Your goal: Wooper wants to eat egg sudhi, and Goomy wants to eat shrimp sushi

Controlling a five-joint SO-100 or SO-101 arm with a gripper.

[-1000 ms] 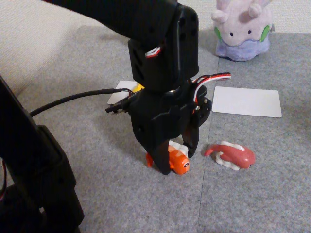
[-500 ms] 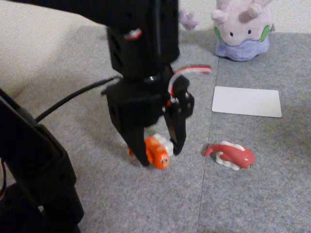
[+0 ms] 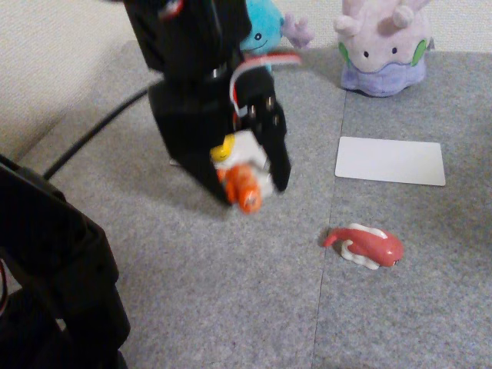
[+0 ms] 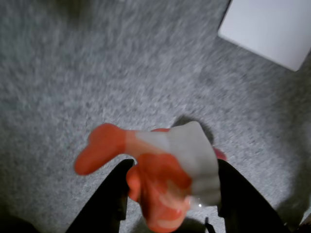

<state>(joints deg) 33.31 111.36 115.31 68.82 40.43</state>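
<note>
In the fixed view my gripper (image 3: 250,192) is shut on the shrimp sushi (image 3: 243,184), an orange toy with white stripes and a white rice base, held above the grey carpet. The wrist view shows the shrimp sushi (image 4: 160,179) clamped between my two black fingers (image 4: 104,204), forked tail pointing left. A yellow bit of the egg sudhi (image 3: 223,149) peeks out just behind the gripper. Wooper (image 3: 265,29), the blue plush, stands at the back, mostly hidden by my arm. Goomy (image 3: 382,46), the lilac plush, sits at the back right.
A white card (image 3: 390,160) lies in front of Goomy and appears top right in the wrist view (image 4: 272,29). A pink-red toy sushi (image 3: 369,246) lies on the carpet right of the gripper. A black cable (image 3: 92,134) trails left. A bulky black structure (image 3: 54,284) fills the lower left.
The gripper has risen off the carpet with the shrimp sushi in it and moved back and to the left. Wooper has come into sight behind the arm.
</note>
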